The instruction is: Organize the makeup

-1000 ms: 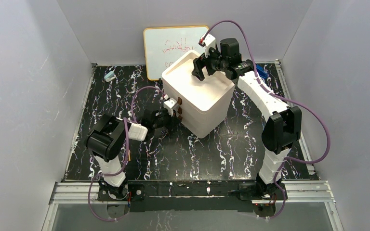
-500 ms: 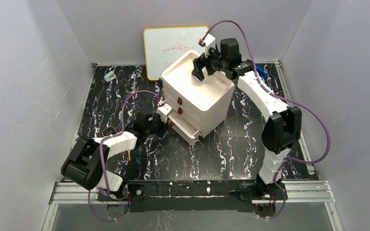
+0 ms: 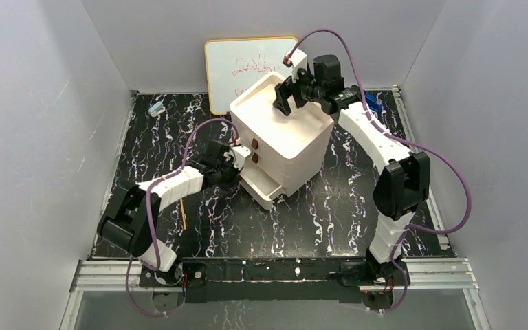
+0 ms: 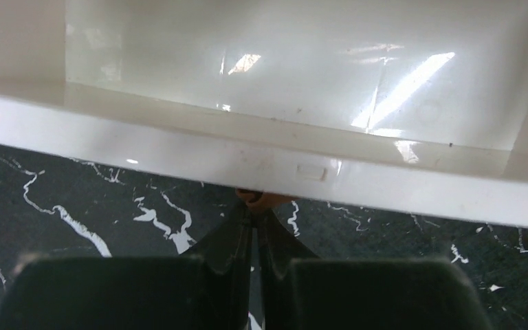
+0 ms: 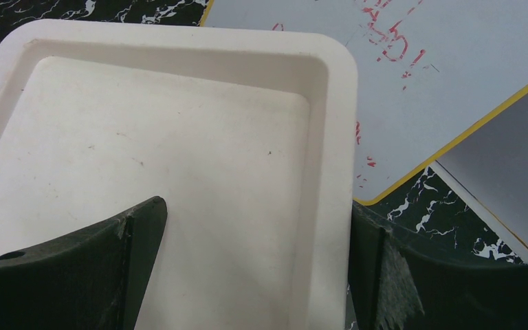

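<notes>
Left wrist: my left gripper pinched shut on drawer knob; right gripper gapes astride organizer rim, holding nothing. Risk: pull drags organizer, pinch slips off drawer knob.

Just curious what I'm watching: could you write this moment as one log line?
left gripper: shut on brown handle | bottom drawer: partly out, visible part empty | right gripper: open, astride top tray rim
</notes>
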You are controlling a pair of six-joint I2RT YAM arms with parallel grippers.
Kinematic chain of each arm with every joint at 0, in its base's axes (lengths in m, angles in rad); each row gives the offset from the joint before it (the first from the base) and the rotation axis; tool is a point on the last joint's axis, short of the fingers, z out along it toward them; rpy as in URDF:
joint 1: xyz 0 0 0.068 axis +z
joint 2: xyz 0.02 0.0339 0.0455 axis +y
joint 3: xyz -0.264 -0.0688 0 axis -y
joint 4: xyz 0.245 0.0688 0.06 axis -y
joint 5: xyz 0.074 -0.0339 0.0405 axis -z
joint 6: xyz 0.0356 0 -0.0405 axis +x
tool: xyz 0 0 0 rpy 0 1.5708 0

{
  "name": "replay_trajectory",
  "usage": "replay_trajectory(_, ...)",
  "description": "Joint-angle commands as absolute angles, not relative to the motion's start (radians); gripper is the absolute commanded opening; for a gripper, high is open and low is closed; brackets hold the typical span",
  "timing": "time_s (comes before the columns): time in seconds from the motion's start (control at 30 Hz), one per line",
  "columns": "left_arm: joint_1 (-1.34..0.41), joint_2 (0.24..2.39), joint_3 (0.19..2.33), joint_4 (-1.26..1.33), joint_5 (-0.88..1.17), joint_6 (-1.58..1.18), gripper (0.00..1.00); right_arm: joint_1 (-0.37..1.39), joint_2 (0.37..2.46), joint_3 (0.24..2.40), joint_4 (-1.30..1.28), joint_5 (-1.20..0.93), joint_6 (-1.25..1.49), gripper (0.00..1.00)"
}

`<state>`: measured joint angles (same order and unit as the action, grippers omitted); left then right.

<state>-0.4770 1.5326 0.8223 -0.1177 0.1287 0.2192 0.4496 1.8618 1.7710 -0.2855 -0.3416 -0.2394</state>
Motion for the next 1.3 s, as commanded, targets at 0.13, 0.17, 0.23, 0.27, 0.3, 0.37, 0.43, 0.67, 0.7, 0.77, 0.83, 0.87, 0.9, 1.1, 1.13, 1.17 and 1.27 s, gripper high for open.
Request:
replay_trajectory(0.13,-0.446,1.463,0.756,-0.438,-0.199,0.334,0.0,0.491,1.989,1.695,-0.587,-0.433,-0.166,1.0)
replay_trajectory(0.17,-0.446,1.44,0.729,-0.425,-0.214,0.338,0.0,0.491,1.991,1.698,-0.588,-0.434,-0.166,1.0)
replay_trajectory(0.23,-0.446,1.393,0.692,-0.424,-0.259,0.347,0.0,0.493,1.993,1.702,-0.594,-0.431,-0.167,1.0)
replay_trajectory(0.27,-0.446,1.362,0.675,-0.425,-0.293,0.347,0.0,0.493,1.993,1.703,-0.595,-0.431,-0.168,1.0)
replay_trajectory(0.3,-0.446,1.329,0.66,-0.424,-0.321,0.348,0.0,0.492,1.993,1.704,-0.595,-0.43,-0.169,1.0)
replay_trajectory(0.37,-0.446,1.256,0.624,-0.423,-0.357,0.347,0.0,0.495,1.996,1.709,-0.596,-0.43,-0.171,1.0)
replay_trajectory(0.43,-0.444,1.2,0.617,-0.422,-0.384,0.345,0.0,0.495,2.005,1.721,-0.601,-0.435,-0.17,1.0)
replay_trajectory(0.67,-0.424,1.045,0.628,-0.413,-0.45,0.293,0.91,0.499,2.019,1.728,-0.602,-0.442,-0.171,1.0)
replay_trajectory(0.7,-0.42,1.023,0.635,-0.419,-0.453,0.288,0.92,0.501,2.019,1.723,-0.6,-0.442,-0.171,1.0)
replay_trajectory(0.77,-0.408,1.002,0.655,-0.444,-0.466,0.267,0.95,0.502,2.017,1.718,-0.597,-0.443,-0.171,1.0)
replay_trajectory(0.83,-0.368,1.025,0.69,-0.484,-0.466,0.227,0.98,0.502,2.017,1.717,-0.594,-0.443,-0.171,1.0)
replay_trajectory(0.87,-0.329,1.057,0.72,-0.523,-0.446,0.228,0.97,0.504,2.017,1.718,-0.594,-0.443,-0.17,1.0)
replay_trajectory(0.9,-0.324,1.079,0.729,-0.523,-0.475,0.228,0.97,0.506,2.019,1.718,-0.593,-0.443,-0.17,1.0)
replay_trajectory(1.1,-0.312,1.212,0.817,-0.519,-0.46,0.19,0.93,0.509,2.006,1.707,-0.586,-0.438,-0.17,1.0)
replay_trajectory(1.13,-0.283,1.249,0.833,-0.508,-0.401,0.152,0.94,0.509,2.004,1.705,-0.584,-0.438,-0.171,1.0)
replay_trajectory(1.17,-0.221,1.296,0.858,-0.518,-0.318,0.088,0.94,0.509,2.003,1.705,-0.585,-0.439,-0.171,1.0)
replay_trajectory(1.27,-0.105,1.469,0.925,-0.571,-0.173,-0.057,0.84,0.509,2.006,1.721,-0.59,-0.433,-0.175,1.0)
